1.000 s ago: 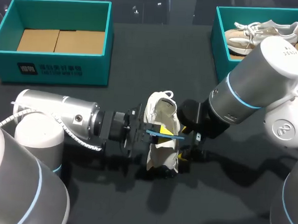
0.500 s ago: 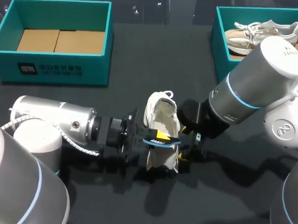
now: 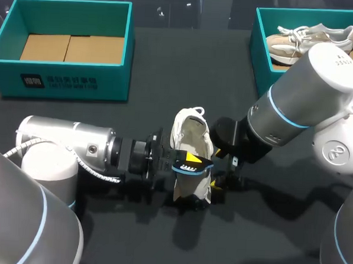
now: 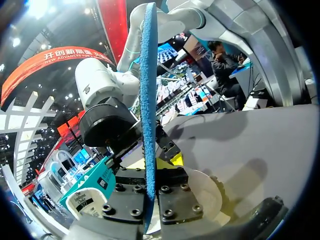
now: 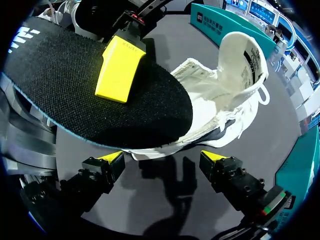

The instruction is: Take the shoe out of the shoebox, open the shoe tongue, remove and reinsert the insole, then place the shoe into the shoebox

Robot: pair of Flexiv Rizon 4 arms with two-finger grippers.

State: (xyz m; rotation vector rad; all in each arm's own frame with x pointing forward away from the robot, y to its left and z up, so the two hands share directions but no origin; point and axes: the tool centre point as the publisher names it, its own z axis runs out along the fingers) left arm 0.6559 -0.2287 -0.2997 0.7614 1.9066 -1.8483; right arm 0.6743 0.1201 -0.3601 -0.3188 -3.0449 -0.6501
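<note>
The left pincer (image 3: 185, 160) pinches the black, blue-backed foam insole (image 5: 60, 85). The right pincer (image 5: 164, 161) stands open by the white mesh sneaker (image 5: 220, 110). Best feed the insole toe-first, kept flat.

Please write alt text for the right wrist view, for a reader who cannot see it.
The left end effector grips a black insole with a blue edge, holding it over the open white shoe, which lies on the dark table. The right end effector is close beside the shoe.
</note>
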